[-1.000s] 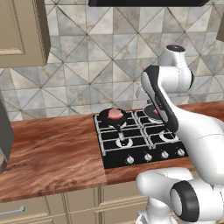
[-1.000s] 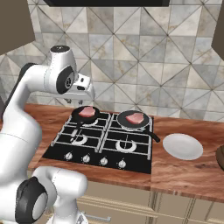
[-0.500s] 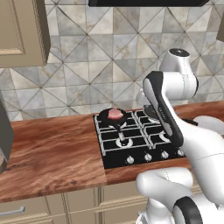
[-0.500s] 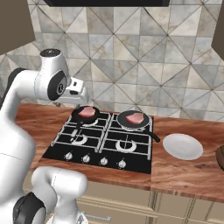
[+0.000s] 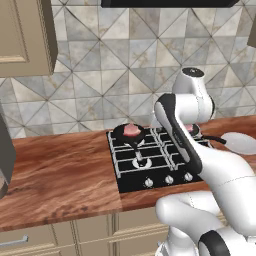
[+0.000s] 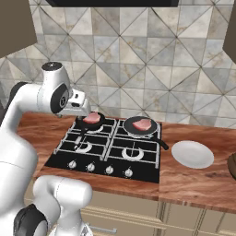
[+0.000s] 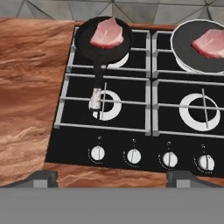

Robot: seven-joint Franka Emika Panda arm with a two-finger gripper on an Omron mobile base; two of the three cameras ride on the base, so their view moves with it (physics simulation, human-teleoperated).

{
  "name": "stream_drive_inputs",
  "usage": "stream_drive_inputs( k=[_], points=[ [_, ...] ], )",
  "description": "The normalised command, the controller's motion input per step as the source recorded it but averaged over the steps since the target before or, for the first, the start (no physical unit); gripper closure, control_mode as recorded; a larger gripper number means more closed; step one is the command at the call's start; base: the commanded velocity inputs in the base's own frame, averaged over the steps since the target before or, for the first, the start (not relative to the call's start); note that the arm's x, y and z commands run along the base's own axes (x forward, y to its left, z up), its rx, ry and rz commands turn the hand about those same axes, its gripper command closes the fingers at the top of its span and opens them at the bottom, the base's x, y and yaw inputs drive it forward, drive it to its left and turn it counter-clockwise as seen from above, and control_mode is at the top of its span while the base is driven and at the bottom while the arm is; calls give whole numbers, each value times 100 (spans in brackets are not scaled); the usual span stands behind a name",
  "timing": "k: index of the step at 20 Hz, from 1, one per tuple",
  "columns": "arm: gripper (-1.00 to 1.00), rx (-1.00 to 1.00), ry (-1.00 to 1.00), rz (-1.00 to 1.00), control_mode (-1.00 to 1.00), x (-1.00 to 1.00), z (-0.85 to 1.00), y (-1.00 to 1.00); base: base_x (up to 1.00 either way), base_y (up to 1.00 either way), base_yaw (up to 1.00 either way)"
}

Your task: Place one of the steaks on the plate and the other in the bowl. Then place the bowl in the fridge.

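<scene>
**Two steaks, both in pans — none moved yet**

Largest first:

- Hob [image 7: 131, 113]: black four-burner unit set in the wood counter [image 7: 26, 87], centre of the hand view. Knobs run along its bottom edge.
- Plate [image 6: 192, 154]: white, bare, on the counter just past the hob's edge, right of centre in the right base view. Its rim also shows at the right edge of the left base view.
- Bowl [image 6: 232, 165]: a dark sliver at the far right edge of the right base view; I take it for the bowl, too cropped to be sure.
- Right-hand pan [image 7: 199, 46]: upper right of the hand view, holds one steak [image 7: 210, 43].
- Left-hand pan [image 7: 103, 39]: upper left-centre of the hand view, handle pointing toward the bottom of frame, holds the other steak [image 7: 107, 34].
- Gripper [image 7: 111, 177]: jaws spread wide, nothing between them, tips just visible at the bottom of the hand view. It hangs well above the hob's front edge.

My read on the step: you're lining up the first pick.

- Go for the left-hand steak first; it sits nearer the gripper.
- Centre over the meat, not the pan rim, before you descend.
- Straddle the slab's narrow axis; it's flat and low, so fingers must reach nearly to the pan floor.
- Avoid the pan wall and handle on the way down.
- Lift straight up before you traverse.
</scene>
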Motion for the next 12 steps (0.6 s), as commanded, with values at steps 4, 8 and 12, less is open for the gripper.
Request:
stream_drive_inputs(
  k=[4,8,12],
  points=[
    [-100,0,1,0,-100,23,-29,7,0,0,0],
    [-100,0,6,0,-100,46,-31,11,0,0,0],
    [-100,0,14,0,-100,61,-36,10,0,0,0]
  ],
)
